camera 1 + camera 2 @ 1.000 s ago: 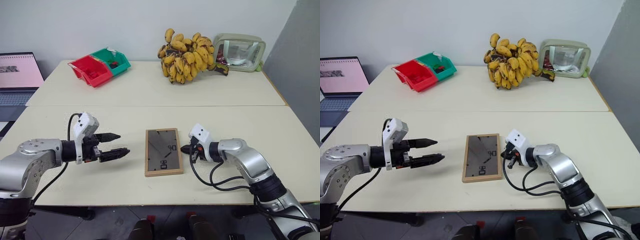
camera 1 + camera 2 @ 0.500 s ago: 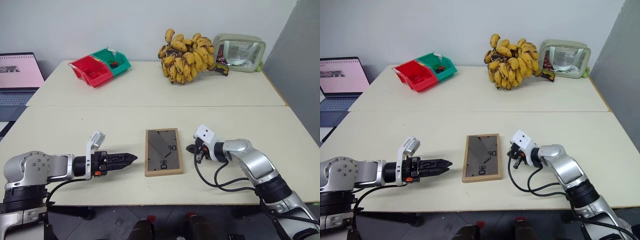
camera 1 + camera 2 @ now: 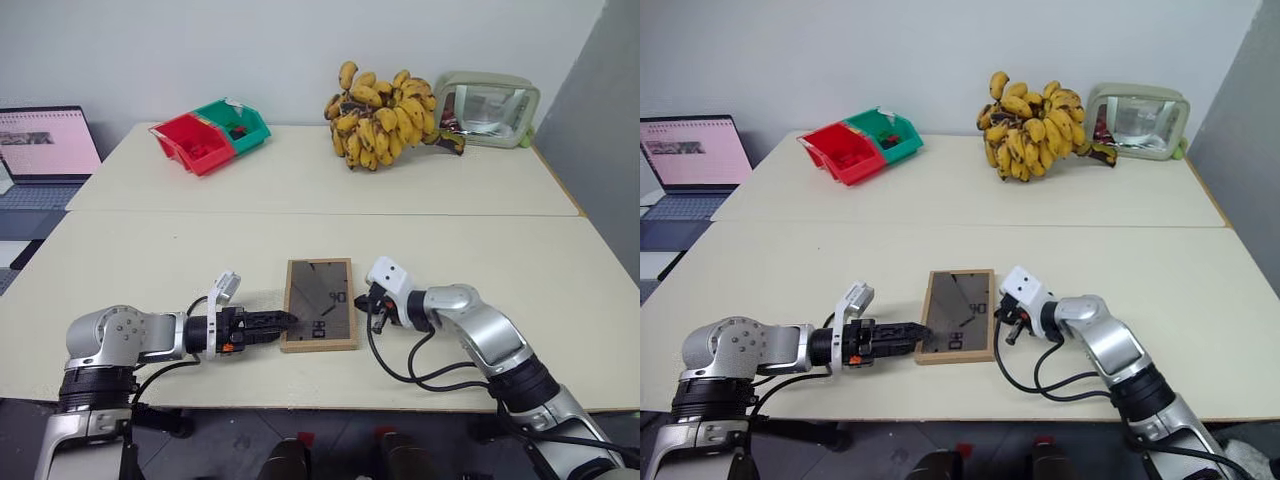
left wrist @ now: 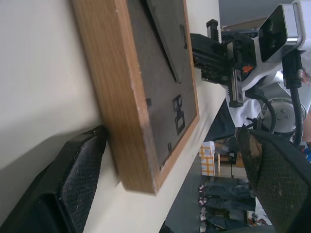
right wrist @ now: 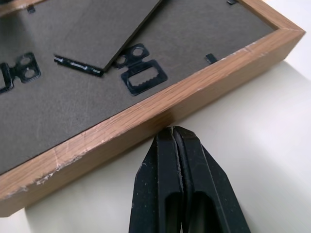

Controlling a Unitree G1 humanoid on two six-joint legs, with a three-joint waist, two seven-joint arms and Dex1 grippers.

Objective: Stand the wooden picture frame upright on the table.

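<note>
The wooden picture frame is lying back-up on the worktop, not yet stood up. The left end effector is straddling its near-left corner with fingers spread, while the right end effector, pressed together, is bracing the opposite edge.

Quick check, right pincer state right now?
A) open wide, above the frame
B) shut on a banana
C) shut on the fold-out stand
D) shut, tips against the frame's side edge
D: the right pincer has its two black fingers pressed together with nothing between them, tips at the outer side of the wooden picture frame, which lies back-up on the table.
</note>
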